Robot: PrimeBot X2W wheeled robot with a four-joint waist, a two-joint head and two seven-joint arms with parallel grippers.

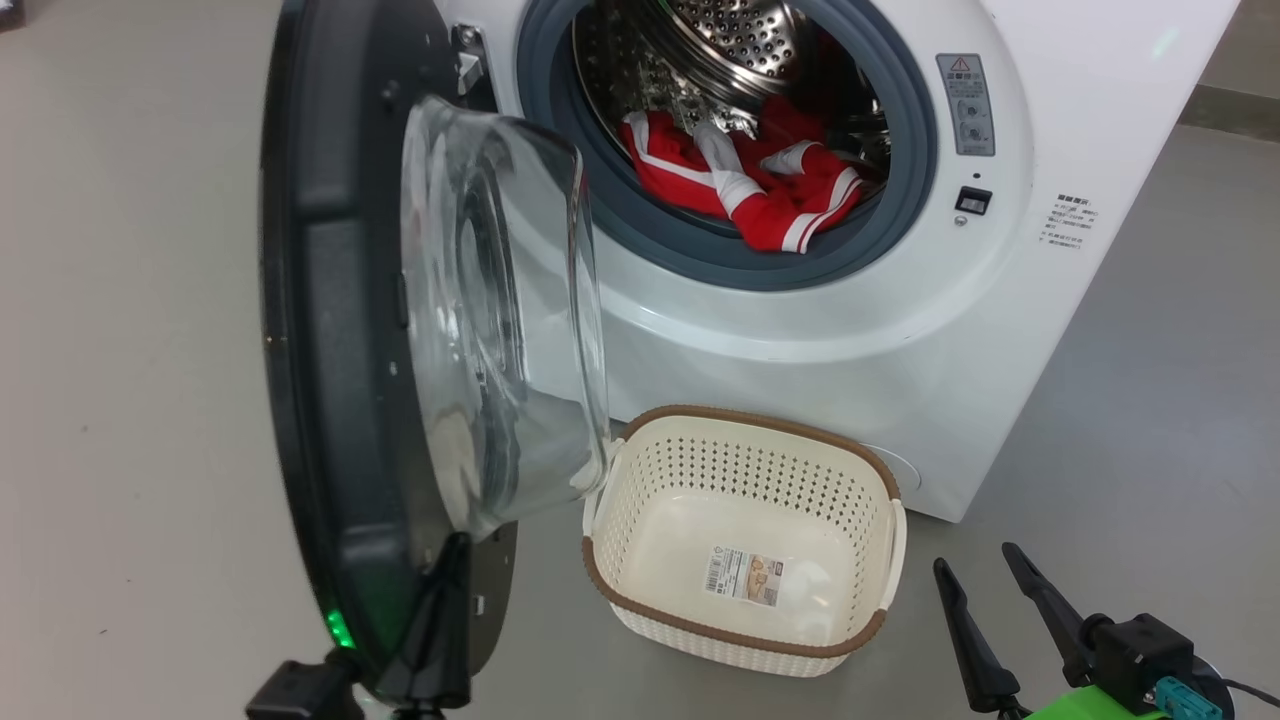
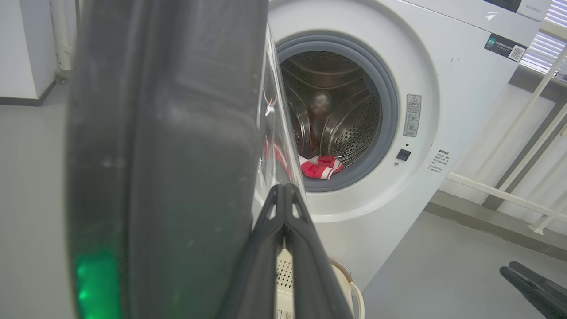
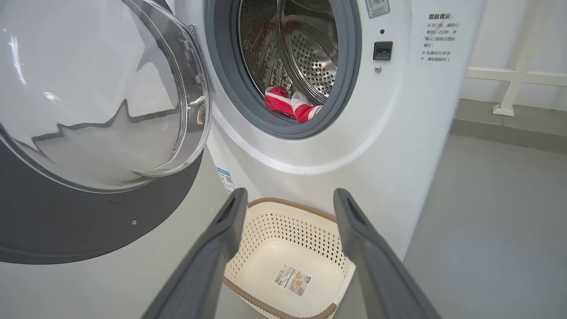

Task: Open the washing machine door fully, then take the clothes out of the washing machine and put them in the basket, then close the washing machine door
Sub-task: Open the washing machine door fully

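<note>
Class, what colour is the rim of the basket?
Brown rim on a cream-white basket; head view shows it best.

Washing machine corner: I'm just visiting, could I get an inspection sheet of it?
Surface: grey floor.
Job's things: washing machine door standing open; clothes lying inside the washing machine; basket empty, on the floor in front.
Clutter: nothing seen.
Grippers: left gripper shut, by the door's lower edge; right gripper open, empty, beside the basket.
Cables: thin dark cable behind the right gripper.
Surroundings: white railing beside the machine.
</note>
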